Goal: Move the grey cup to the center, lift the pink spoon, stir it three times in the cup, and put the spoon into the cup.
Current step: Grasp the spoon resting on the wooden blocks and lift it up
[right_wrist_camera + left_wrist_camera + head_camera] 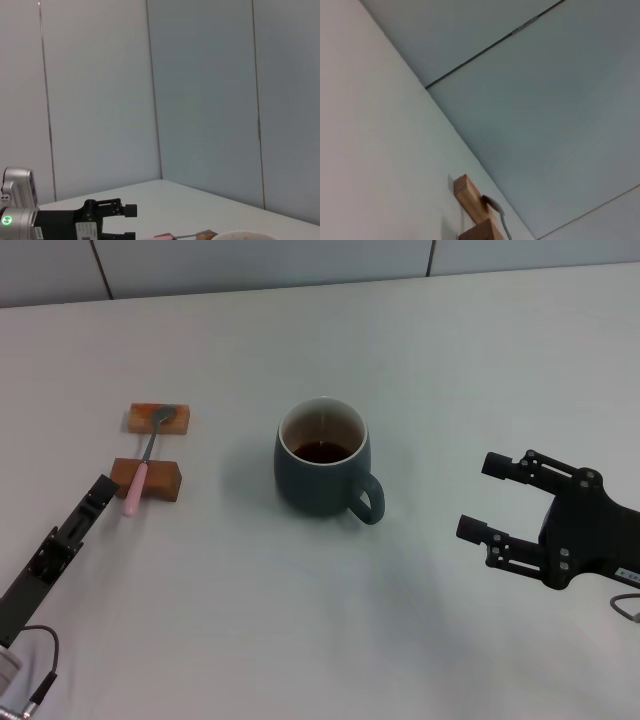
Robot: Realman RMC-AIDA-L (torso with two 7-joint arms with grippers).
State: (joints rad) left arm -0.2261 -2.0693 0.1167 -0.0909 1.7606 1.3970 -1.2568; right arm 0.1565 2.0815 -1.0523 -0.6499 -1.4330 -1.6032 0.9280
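Observation:
The grey cup (322, 472) stands upright in the middle of the table with dark liquid inside and its handle turned toward the near right. The pink spoon (146, 457) lies across two wooden blocks at the left, its metal bowl on the far block and its pink handle on the near one. My left gripper (102, 492) sits low just beside the handle end, not touching it. In the right wrist view the left gripper (128, 222) shows its fingers apart and empty. My right gripper (487, 497) hovers open to the right of the cup, holding nothing.
The far wooden block (158, 418) and the near wooden block (160, 480) carry the spoon; the left wrist view shows a block (469, 197) near the table's back edge. Grey wall panels rise behind the white table (420, 360).

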